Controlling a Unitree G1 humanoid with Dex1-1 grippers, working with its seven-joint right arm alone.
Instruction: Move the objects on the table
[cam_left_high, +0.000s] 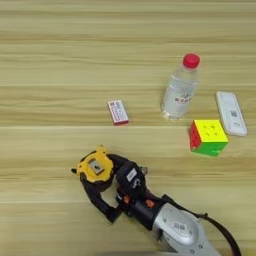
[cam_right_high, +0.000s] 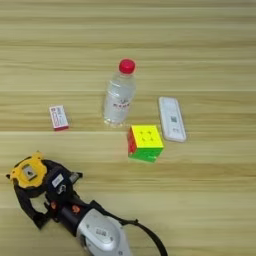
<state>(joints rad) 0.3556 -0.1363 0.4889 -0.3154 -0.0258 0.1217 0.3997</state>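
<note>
Tape (cam_left_high: 97, 167) is the one thing you have in hand at this moment: the claw (cam_left_high: 102, 186) has its two black fingers set around the yellow-black body, one at the tape's upper right side and one curling round below it toward 7 o'clock, so I read it as closed on the tape. The tape looks to be resting on the table (cam_left_high: 50, 60); whether it is lifted at all I cannot tell. The silver forearm (cam_left_high: 177, 227) comes in from 5 o'clock.

From the tape, the rest sit up and to the right. The small red-white box (cam_left_high: 118, 112) lies flat at about 1 o'clock, near. The bottle (cam_left_high: 180, 90) stands upright at about 2 o'clock, red cap on. The cube (cam_left_high: 208, 137) sits just beside the bottle's base, at the bottle's 5 o'clock, yellow face up. The white device (cam_left_high: 231, 113) lies flat at the bottle's 3 o'clock, close to the cube's upper right corner, though I cannot tell if they touch.

As for progress, you seem to be at an early stage: one object gripped, four standing or lying free, with the cube close beside the bottle and the white device. No goal spot shows on the wood, so how many moves count as finished cannot be judged. What is left, by my reading, is carrying the tape somewhere, then box, bottle, cube and device.
</note>
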